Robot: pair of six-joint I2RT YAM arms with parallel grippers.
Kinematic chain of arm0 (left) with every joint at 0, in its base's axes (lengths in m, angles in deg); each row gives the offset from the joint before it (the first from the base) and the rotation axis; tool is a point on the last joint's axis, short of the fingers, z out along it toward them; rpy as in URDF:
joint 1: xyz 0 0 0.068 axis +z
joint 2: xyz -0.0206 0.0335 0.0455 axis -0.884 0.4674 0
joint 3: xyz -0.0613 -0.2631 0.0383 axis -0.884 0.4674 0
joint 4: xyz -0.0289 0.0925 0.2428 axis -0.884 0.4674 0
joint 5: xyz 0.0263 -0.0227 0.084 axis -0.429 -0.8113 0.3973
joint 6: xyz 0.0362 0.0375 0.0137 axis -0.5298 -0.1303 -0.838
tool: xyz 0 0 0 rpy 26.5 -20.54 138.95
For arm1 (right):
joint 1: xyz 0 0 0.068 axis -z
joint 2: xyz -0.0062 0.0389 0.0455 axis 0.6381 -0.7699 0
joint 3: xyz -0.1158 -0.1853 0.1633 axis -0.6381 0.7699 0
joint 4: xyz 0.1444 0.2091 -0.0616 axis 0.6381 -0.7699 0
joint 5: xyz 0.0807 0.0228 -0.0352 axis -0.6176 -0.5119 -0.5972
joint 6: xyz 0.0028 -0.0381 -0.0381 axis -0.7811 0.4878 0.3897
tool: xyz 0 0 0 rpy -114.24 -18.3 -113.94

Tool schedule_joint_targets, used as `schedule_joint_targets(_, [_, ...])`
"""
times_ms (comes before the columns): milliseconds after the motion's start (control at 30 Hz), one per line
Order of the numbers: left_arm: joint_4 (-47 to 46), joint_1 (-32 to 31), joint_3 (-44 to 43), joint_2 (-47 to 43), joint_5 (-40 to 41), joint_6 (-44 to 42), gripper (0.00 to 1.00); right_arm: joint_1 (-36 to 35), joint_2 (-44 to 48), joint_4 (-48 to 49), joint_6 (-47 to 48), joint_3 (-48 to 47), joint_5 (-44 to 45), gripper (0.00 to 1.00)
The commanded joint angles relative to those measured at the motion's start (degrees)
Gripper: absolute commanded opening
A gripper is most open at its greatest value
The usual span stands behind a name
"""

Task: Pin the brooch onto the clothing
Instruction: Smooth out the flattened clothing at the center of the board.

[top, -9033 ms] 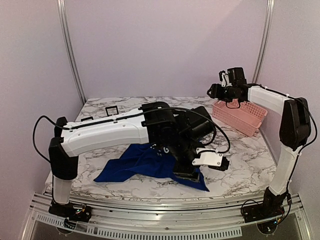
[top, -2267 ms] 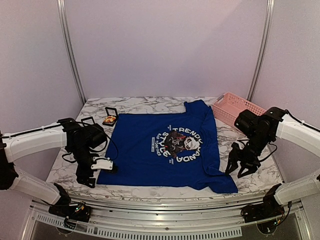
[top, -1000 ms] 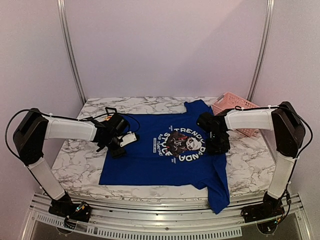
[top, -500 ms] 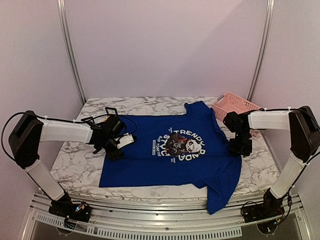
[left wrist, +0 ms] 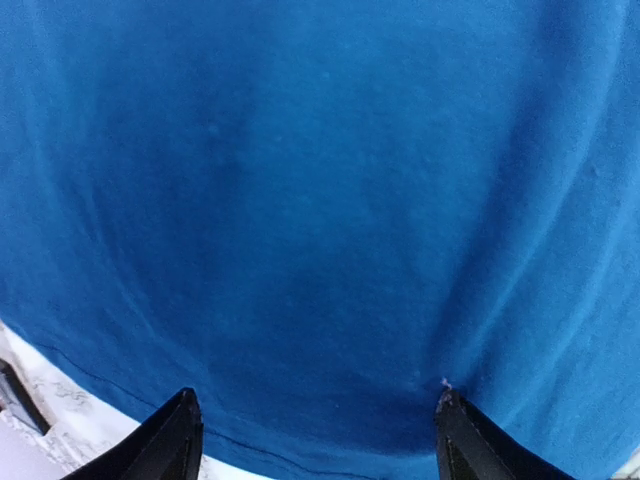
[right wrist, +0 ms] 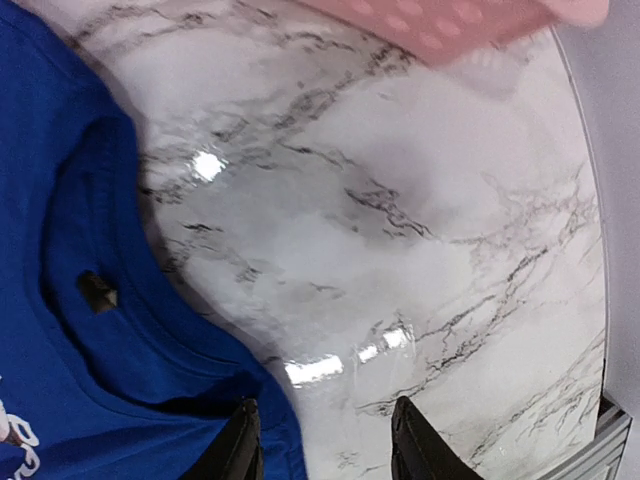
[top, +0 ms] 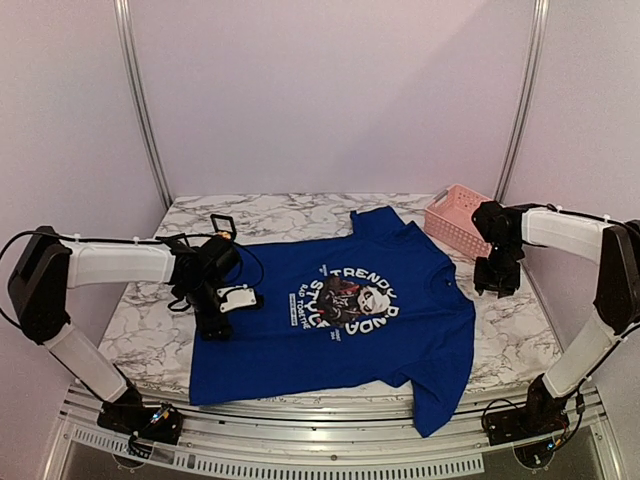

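**Item 1. Left arm, white shells with black joints.** It rises from its base, bends at the shoulder and reaches level to the right. The left gripper points down over the hem side of the shirt. Its two black tapered fingers stand wide apart, with nothing between them but cloth below.

**Item 2. Right arm, same build.** It stands tall, is folded at the elbow and reaches leftward. The right gripper hangs downward beside the shirt's neck. Its fingers are partly spread and hold nothing. One tip is above the collar edge and the other above bare stone.

**Item 3. Royal blue short-sleeved cotton T-shirt**. It is spread flat, slightly askew, at mid-table, with one sleeve corner drooping over the near edge. The knit is soft with shallow folds, and the collar is ribbed with a small black neck label. A round white-and-black panda print with lettering sits on the chest.

**Item 4. White marble-patterned tabletop**. It is glossy and grey-veined.

**Item 5. Pink perforated plastic basket**. It is rectangular and sits at the far right, apart from the shirt.

**Item 6. Small black square box**. It sits at the far left, beyond the left arm.

**Item 7. Brooch.** It cannot be made out in any view.
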Motion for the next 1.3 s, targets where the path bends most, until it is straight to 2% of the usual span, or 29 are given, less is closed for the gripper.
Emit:
schedule_joint_targets(0, [9.11,3.44,-8.83,3.35,-6.11,-1.15,0.80,-5.21,-1.08,3.03,5.13,-8.59,-2.25,0.41])
schedule_joint_targets(133, [5.05,7.07,-19.82,9.08,-3.41,2.36,0.75,-10.99,-7.26,8.45,9.40,-16.87,-2.98,0.34])
schedule_joint_targets(300, [-1.60,7.61,-29.45,18.03,4.50,5.03,0.57,-11.49,-18.26,15.05,12.17,-24.35,-5.93,0.13])
schedule_joint_targets(433, [-6.14,7.57,-34.09,24.83,9.02,6.06,0.47,-11.46,-25.81,16.51,12.49,-28.13,-7.53,0.01])
schedule_joint_targets(567, [-9.72,7.61,-38.23,30.99,12.46,5.76,0.43,-11.46,-31.30,16.28,11.50,-30.06,-7.30,0.00])
schedule_joint_targets(767, [-10.80,7.56,-43.92,39.19,16.63,4.02,0.42,-10.44,-35.11,14.63,8.76,-27.26,-2.47,0.00])
schedule_joint_targets(933, [-12.36,7.75,-47.97,43.76,19.77,1.39,0.43,-9.20,-33.72,14.34,6.80,-22.59,1.88,0.00])
schedule_joint_targets(1067, [-11.88,7.78,-52.96,47.15,20.55,0.29,0.43,-8.12,-31.30,15.88,6.62,-19.37,1.62,0.00])
schedule_joint_targets(1267, [-10.95,7.78,-59.62,50.67,21.86,-0.52,0.44,-7.97,-31.18,17.06,10.46,-22.90,0.52,0.00])
